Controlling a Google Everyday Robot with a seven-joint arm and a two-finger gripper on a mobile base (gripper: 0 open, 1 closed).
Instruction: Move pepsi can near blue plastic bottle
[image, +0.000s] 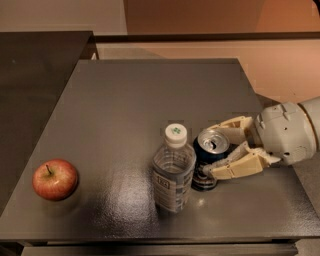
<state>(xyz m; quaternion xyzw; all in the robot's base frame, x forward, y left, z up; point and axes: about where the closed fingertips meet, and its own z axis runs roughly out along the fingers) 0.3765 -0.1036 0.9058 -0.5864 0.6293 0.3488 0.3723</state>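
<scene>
The pepsi can (209, 159), dark with a silver top, stands upright on the dark grey table (150, 95), just right of the blue plastic bottle (173, 172) and nearly touching it. The bottle is clear and ribbed, with a white cap bearing a green mark. My gripper (210, 150) reaches in from the right. Its cream fingers (240, 167) sit on either side of the can, opening.
A red apple (55, 179) sits near the table's front left corner. A darker counter (35, 70) adjoins the table on the left. The table's right edge runs under my white wrist housing (287, 132).
</scene>
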